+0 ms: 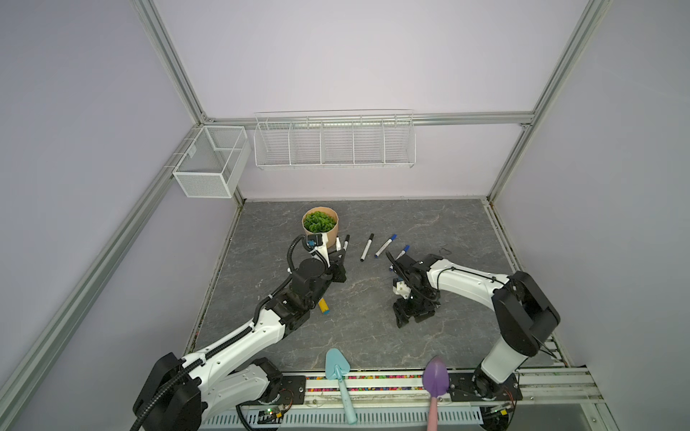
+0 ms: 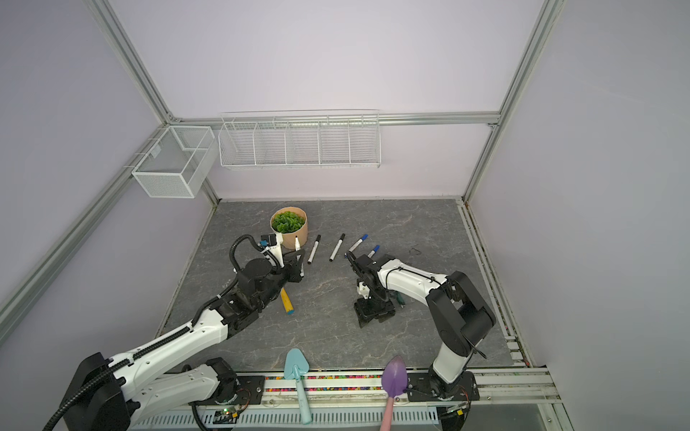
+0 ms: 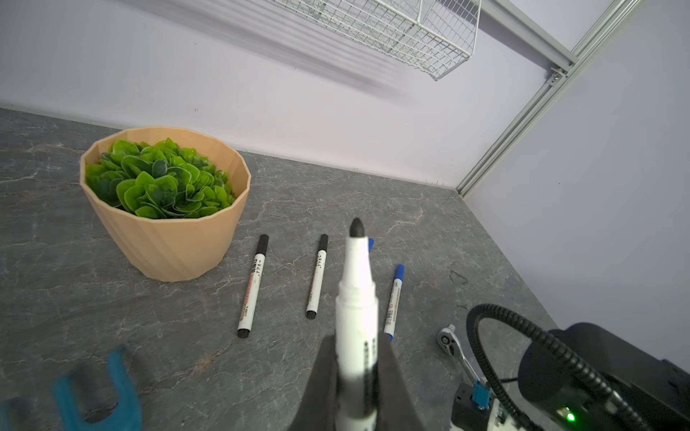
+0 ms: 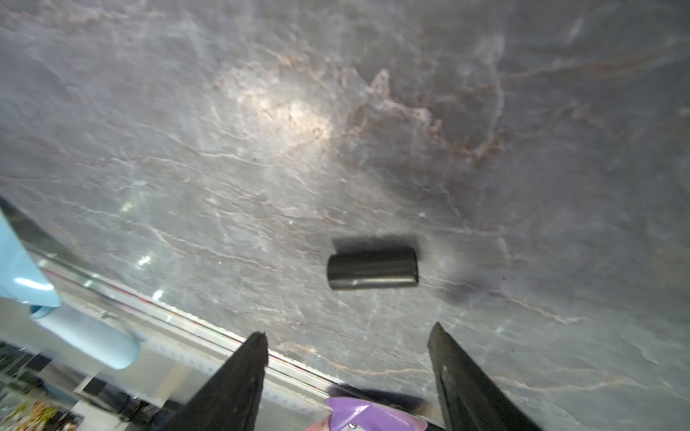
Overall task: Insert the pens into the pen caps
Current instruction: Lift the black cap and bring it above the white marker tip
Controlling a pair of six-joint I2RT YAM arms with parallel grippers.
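Observation:
My left gripper [image 3: 356, 345] is shut on an uncapped white pen [image 3: 356, 294], whose black tip points up and away; in both top views this pen [image 1: 338, 244] [image 2: 297, 244] stands beside the pot. Two pens with black caps [image 3: 254, 285] [image 3: 317, 276] and two with blue caps [image 1: 385, 245] [image 1: 403, 252] lie in a row on the table. A loose black pen cap [image 4: 372, 268] lies on its side ahead of my right gripper [image 4: 348, 330], which is open and empty. The right gripper [image 1: 405, 317] points down at the table and hides the cap in both top views.
A tan pot with a green plant [image 1: 320, 224] stands behind the left gripper. A yellow and blue stick [image 1: 324, 306] lies under the left arm. A metal ratchet [image 3: 448, 339] lies near the right arm. Teal [image 1: 338, 369] and purple [image 1: 435, 377] trowels rest at the front edge.

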